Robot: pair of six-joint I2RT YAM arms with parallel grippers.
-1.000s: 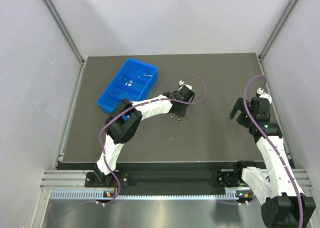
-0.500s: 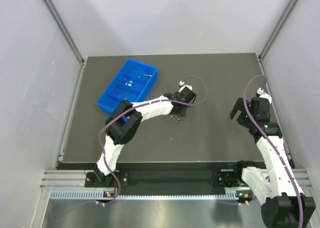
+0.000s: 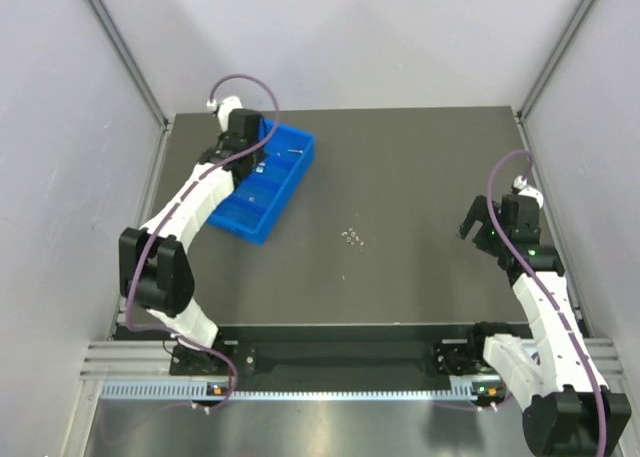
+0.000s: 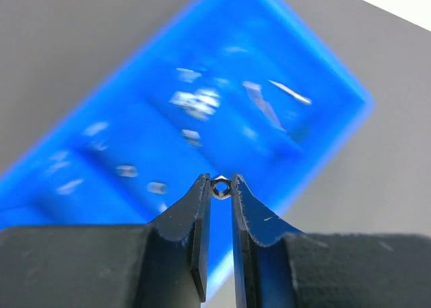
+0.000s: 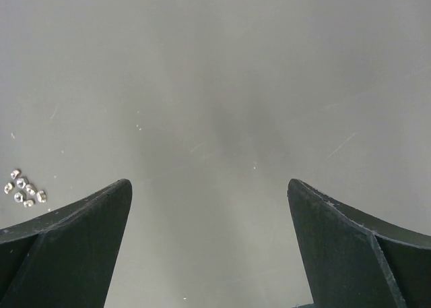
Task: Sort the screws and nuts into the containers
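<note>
Left gripper (image 4: 220,185) has swung from the pile (image 3: 352,237) to the blue tray (image 3: 260,223) — fingers pinched on one nut (image 4: 219,189) — right gripper (image 5: 209,184) gapes idle.

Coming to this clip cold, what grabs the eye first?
The bright blue tray at the table's far left, with the left gripper above it pinching a tiny hex nut between its tips. Then a cluster of small silver fasteners lying mid-table, and the right gripper open and empty at the right side.
</note>
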